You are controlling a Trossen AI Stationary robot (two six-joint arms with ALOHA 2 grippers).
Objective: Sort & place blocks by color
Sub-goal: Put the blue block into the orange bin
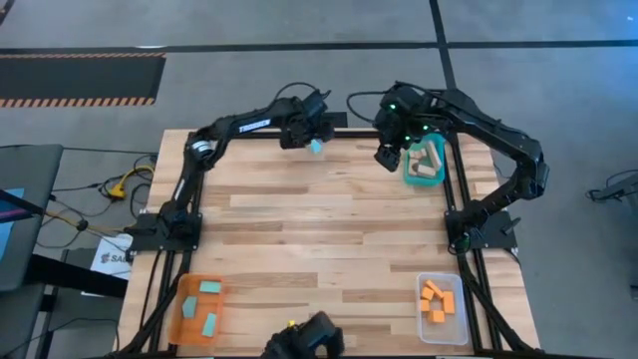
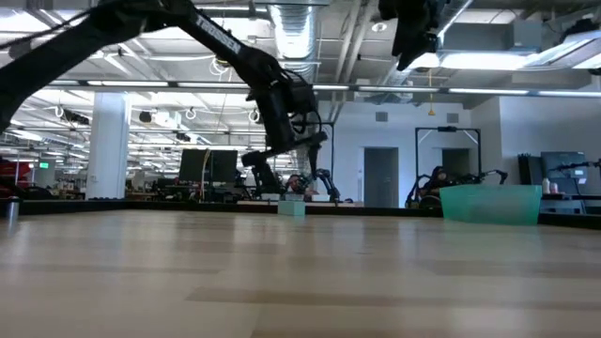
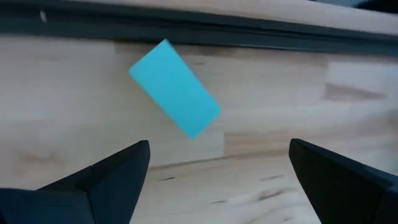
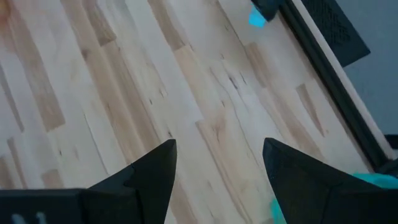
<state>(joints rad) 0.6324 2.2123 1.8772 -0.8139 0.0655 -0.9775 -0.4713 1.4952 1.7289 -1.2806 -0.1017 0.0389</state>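
A light teal block (image 3: 175,88) lies flat on the wood near the table's far edge, also seen in the high view (image 1: 317,148) and low view (image 2: 292,207). My left gripper (image 3: 219,163) hovers open above it (image 1: 304,132), fingers on either side, touching nothing. My right gripper (image 4: 219,163) is open, raised beside the teal tray (image 1: 410,176) that holds tan wood blocks (image 1: 429,160). An orange tray (image 1: 186,321) at the near left holds teal blocks (image 1: 208,289). A clear tray (image 1: 443,324) at the near right holds orange blocks (image 1: 437,298).
A dark rail (image 3: 199,31) runs along the table's far edge just behind the teal block. The teal tray (image 2: 490,203) stands at the far right. Bare wood (image 1: 329,229) fills the table's middle. A dark camera mount (image 1: 307,339) sits at the near edge.
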